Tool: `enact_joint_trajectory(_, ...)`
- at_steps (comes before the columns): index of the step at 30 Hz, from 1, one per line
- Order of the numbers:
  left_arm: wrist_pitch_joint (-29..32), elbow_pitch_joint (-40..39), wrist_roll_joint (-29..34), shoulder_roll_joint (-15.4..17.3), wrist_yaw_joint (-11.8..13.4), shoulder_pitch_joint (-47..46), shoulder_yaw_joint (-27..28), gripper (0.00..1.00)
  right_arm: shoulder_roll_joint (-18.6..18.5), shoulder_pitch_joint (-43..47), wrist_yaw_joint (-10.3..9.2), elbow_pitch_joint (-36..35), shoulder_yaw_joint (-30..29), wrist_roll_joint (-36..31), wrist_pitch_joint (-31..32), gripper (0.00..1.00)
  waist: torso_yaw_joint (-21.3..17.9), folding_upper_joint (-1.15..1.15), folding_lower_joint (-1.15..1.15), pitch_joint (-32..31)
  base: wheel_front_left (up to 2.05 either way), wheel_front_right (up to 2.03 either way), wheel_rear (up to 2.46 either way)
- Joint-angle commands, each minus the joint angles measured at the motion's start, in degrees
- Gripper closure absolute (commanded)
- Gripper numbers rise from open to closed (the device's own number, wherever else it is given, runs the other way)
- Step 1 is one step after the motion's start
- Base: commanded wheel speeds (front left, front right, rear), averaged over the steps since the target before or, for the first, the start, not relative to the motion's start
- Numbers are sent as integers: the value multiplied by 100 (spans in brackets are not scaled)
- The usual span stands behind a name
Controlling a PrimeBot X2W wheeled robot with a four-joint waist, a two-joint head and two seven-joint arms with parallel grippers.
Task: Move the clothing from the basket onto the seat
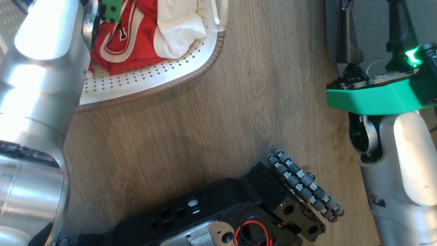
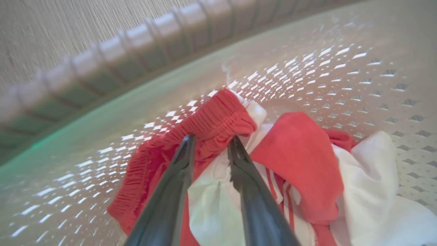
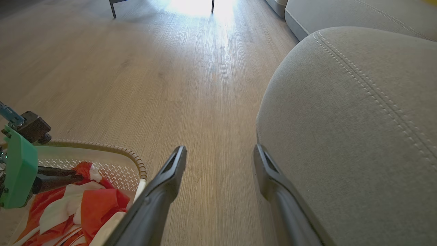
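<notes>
Left gripper (image 2: 211,137) in the basket (image 2: 341,61), right gripper (image 3: 220,153) hangs right of it.
Left arm (image 1: 37,68) hides the basket's left end, and the head view's top edge cuts off its far side. Left jaws part-way apart, tips either side of a red ribbed band of the clothing (image 2: 300,153), all of it inside the basket; pinched or not, can't tell. Right of the basket: floor (image 3: 170,68), right gripper over it, jaws wide, empty. Seat (image 3: 341,119) further right, cut off by the frame.
</notes>
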Motion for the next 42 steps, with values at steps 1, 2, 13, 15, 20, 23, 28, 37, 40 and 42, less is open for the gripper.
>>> enact_joint_trajectory(1, -88, -78, -21, 15, 3, -70, 6, 51, 28, 389, 40, -134, 39, 23, -27, 0, -3, 0, 0, -7, 0, 0, 0)
enact_joint_trajectory(2, -102, -60, -28, 10, 0, -76, 1, 53, 28, 396, 40, -136, 37, 22, -27, 0, -5, 0, 0, -9, 0, 0, 0)
enact_joint_trajectory(13, -243, 146, -129, -82, -60, -104, -49, 100, 26, 433, 40, -132, 8, 22, -27, 0, -20, 0, 0, -36, 0, 0, 0)
enact_joint_trajectory(15, -284, 168, -148, -92, -92, -118, -58, 100, 27, 420, 40, -128, 9, 30, -27, 0, -19, 0, 0, -36, 0, 0, 0)
enact_joint_trajectory(20, -469, 180, -233, -117, -160, -147, -46, 100, 34, 376, 40, -112, -7, 40, -27, 0, 18, 0, 0, -57, 0, 0, 0)
enact_joint_trajectory(23, -654, 119, -320, -149, -217, -101, -6, 100, 36, 375, 40, -108, -69, 38, -27, 0, 110, 0, 0, -122, 0, 0, 0)
enact_joint_trajectory(28, -977, -13, -504, -170, -309, 84, 112, 100, 31, 414, 40, -117, -198, 25, -27, 0, 283, 0, 0, -291, 0, 0, 0)
enact_joint_trajectory(37, -1547, -538, -854, -151, -583, 875, 254, 100, -101, 658, 40, -116, -575, -19, -27, 0, 816, 0, 0, -954, 0, 0, 0)
enact_joint_trajectory(40, -1615, -798, -967, -161, -657, 1264, 259, 100, -157, 801, 40, -77, -659, -23, -27, 0, 997, 0, 0, -1278, 0, 0, 0)
enact_joint_trajectory(42, -1665, -1007, -1056, -137, -678, 1553, 289, 100, -189, 922, 40, -37, -697, -21, -27, 0, 1095, 0, 0, -1535, 0, 0, 0)
